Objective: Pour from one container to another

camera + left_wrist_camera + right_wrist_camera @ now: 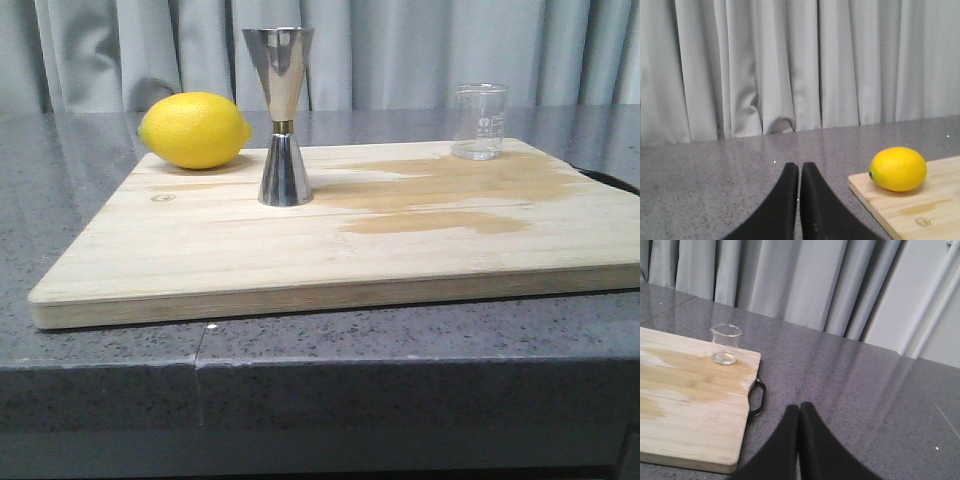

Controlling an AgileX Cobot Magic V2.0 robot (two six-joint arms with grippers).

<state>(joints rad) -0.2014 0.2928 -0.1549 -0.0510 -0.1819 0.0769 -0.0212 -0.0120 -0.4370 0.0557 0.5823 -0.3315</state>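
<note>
Both my grippers, left gripper and right gripper, are pressed together, empty, off the board over the desk. Jigger stands upright mid-board: steel, stiff, top-heavy, tippy. Lemon at far left edge. Beaker at far right corner: light, slick, fragile glass; I'd grip mid-wall, gently, below the lip.
</note>
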